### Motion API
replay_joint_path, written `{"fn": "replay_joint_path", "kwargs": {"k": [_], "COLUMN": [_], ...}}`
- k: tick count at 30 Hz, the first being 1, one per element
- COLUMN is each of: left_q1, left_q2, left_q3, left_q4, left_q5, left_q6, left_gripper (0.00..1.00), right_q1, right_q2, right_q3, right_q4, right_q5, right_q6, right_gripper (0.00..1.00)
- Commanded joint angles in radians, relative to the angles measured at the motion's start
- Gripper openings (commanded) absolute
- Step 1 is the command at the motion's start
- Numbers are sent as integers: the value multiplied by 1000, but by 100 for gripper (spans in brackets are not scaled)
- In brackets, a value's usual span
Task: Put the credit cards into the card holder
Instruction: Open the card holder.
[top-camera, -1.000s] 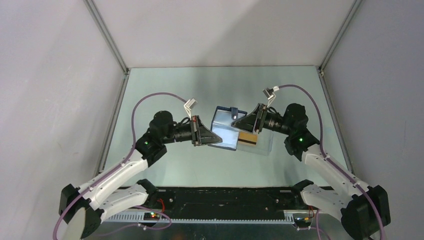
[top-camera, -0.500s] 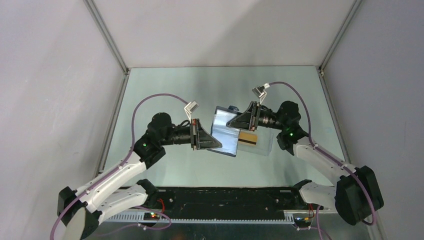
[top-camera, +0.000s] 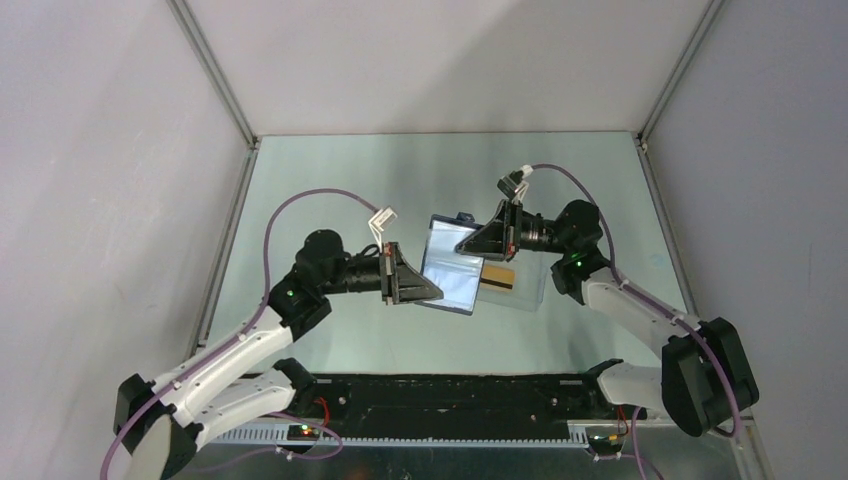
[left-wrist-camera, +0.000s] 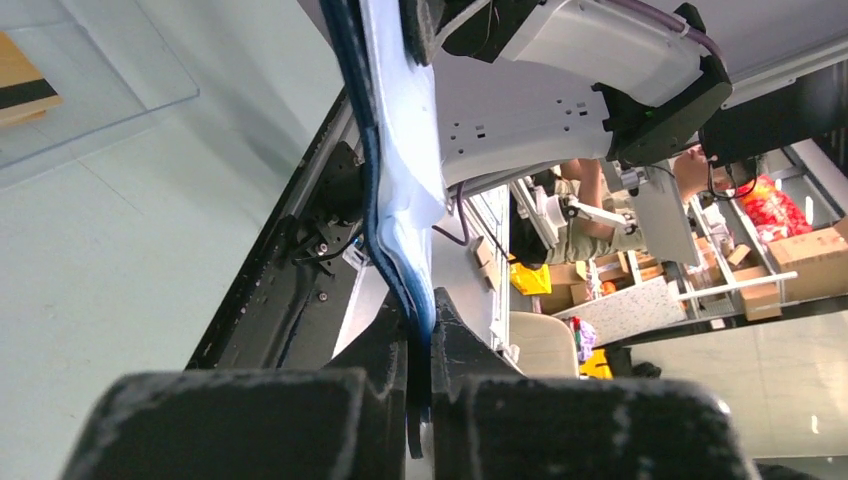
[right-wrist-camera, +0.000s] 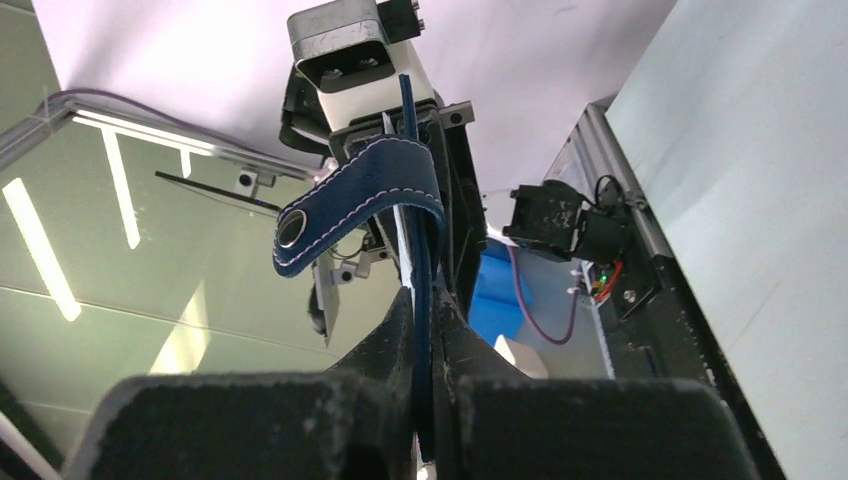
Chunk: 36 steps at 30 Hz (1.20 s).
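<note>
- Now left gripper (top-camera: 425, 290) and right gripper (top-camera: 470, 243) each clamp the open card holder (top-camera: 450, 275), raised beside the clear tray (top-camera: 530, 292).
- A credit card (top-camera: 497, 277) lies inside that tray.
- Releasing either side could let the card holder fold shut.

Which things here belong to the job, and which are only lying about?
Job:
- card holder, open
- credit card

Lying about:
- clear plastic tray, under the card
- black mounting rail at the near edge
</note>
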Motion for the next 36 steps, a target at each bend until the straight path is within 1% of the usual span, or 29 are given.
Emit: {"fn": "replay_joint_path", "kwargs": {"k": [1,9,14,17,22,25,27,28,29,30,31,32,33,35,36], "left_q1": [-12,-12,-10,-7,-3,-1,2,3,2,2,2,2,2,2,3], "left_q2": [-33,3,11,17,11,6,6,6,6,5,3,2,4,9,9], "left_q3": [5,76,91,99,112,118,125,127,128,128,123,120,110,94,87], "left_q4": [-31,-217,-238,-243,-245,-245,-246,-247,-247,-248,-247,-248,-248,-244,-244], "left_q5": [43,-91,-174,-202,-239,-244,-221,-212,-196,-189,-177,-174,-159,-128,-122], "left_q6": [124,253,271,279,283,283,282,277,274,261,251,225,209,157,119], "left_gripper": [0,0,0,0,0,0,0,0,0,0,0,0,0,0,0], "right_q1": [-15,23,44,54,56,57,52,41,32,10,-5,-37,-54,-100,-121], "right_q2": [-74,-164,-188,-193,-165,-147,-150,-152,-159,-161,-169,-172,-175,-166,-158], "right_q3": [22,22,21,12,-34,-43,-44,-43,-43,-43,-42,-42,-41,-38,-35], "right_q4": [49,-37,-74,-62,39,58,44,20,-21,-47,-125,-168,-264,-386,-423], "right_q5": [-51,-53,-54,-56,-71,-83,-78,-77,-76,-73,-65,-59,-40,-7,3], "right_q6": [125,149,148,167,256,267,248,223,188,165,106,73,3,-98,-128], "right_gripper": [0,0,0,0,0,0,5,12,16,24,28,39,44,58,61]}}
